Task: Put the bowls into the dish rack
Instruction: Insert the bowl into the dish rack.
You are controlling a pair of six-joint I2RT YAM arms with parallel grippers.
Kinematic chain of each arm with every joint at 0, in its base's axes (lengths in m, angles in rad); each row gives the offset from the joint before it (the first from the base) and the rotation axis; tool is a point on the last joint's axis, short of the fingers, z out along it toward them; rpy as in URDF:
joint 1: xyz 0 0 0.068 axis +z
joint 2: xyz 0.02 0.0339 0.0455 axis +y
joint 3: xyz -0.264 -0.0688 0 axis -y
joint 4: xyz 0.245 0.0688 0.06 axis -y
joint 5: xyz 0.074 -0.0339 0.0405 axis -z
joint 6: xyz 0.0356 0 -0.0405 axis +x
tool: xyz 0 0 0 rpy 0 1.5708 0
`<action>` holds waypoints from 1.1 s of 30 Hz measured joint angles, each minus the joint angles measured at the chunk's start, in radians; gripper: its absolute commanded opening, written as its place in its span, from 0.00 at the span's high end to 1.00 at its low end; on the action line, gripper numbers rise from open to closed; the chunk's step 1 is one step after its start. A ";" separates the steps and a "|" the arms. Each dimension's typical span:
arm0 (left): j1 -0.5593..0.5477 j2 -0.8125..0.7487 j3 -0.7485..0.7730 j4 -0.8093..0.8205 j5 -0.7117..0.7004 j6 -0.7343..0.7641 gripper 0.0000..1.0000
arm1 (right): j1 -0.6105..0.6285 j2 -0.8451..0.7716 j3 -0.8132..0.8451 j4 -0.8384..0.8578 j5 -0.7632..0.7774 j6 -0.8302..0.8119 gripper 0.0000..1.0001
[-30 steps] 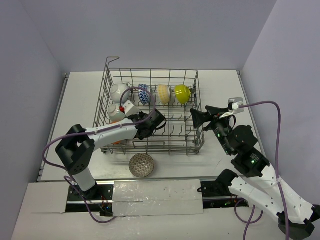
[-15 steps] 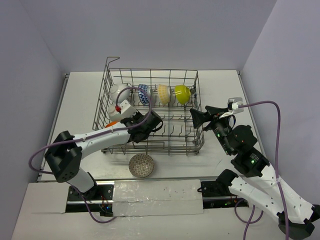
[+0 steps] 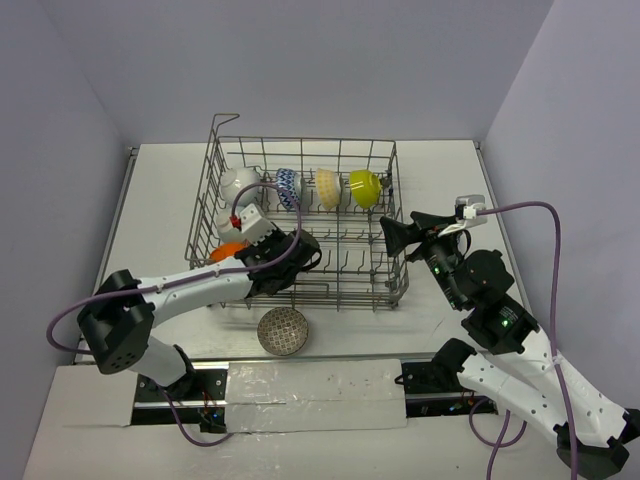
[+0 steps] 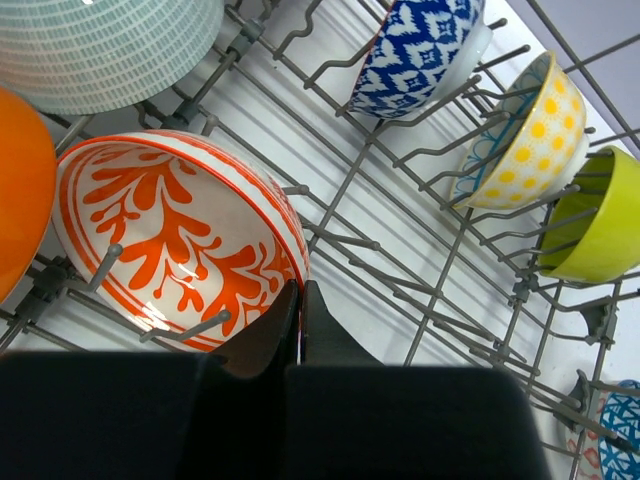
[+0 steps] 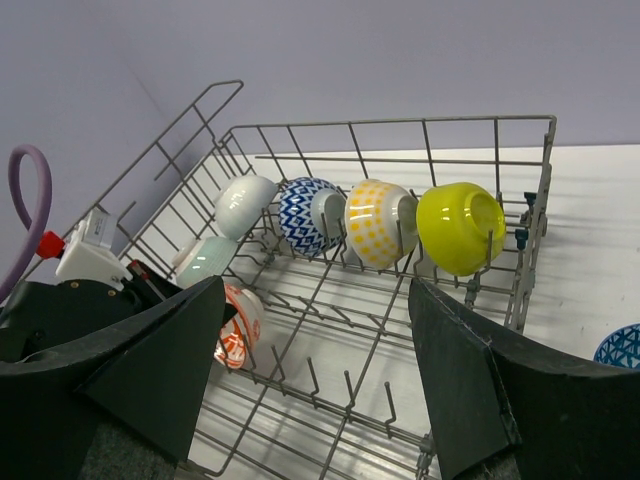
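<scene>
The grey wire dish rack (image 3: 310,139) holds a white bowl (image 3: 238,183), a blue-white bowl (image 3: 288,187), a pale yellow bowl (image 3: 328,187) and a lime bowl (image 3: 364,187) in its far row, and an orange bowl (image 3: 228,250) at its near left. My left gripper (image 4: 297,290) is inside the rack, shut on the rim of the red-white bowl (image 4: 170,240), which rests tilted among the tines. My right gripper (image 5: 315,380) is open and empty, just above the rack's right side. A grey patterned bowl (image 3: 283,330) sits on the table in front of the rack.
A pale striped bowl (image 4: 100,40) stands in the rack beyond the red-white one. A dark-blue patterned bowl (image 5: 620,348) lies on the table to the right of the rack. Grey walls close in on three sides.
My left arm has swung to the left, and its gripper has risen a little and shifted slightly toward the rack's near left, uncovering the orange bowl. The right arm has not moved.
</scene>
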 measured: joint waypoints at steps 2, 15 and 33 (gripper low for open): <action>-0.001 -0.014 -0.027 0.042 0.003 0.024 1.00 | 0.000 0.002 0.000 0.000 0.000 0.000 0.19; -0.020 -0.157 -0.183 0.255 0.056 0.117 1.00 | 0.000 0.010 0.000 0.001 0.001 0.000 0.19; -0.026 -0.355 -0.389 0.586 0.149 0.312 1.00 | -0.002 0.010 0.000 0.004 0.007 0.000 0.19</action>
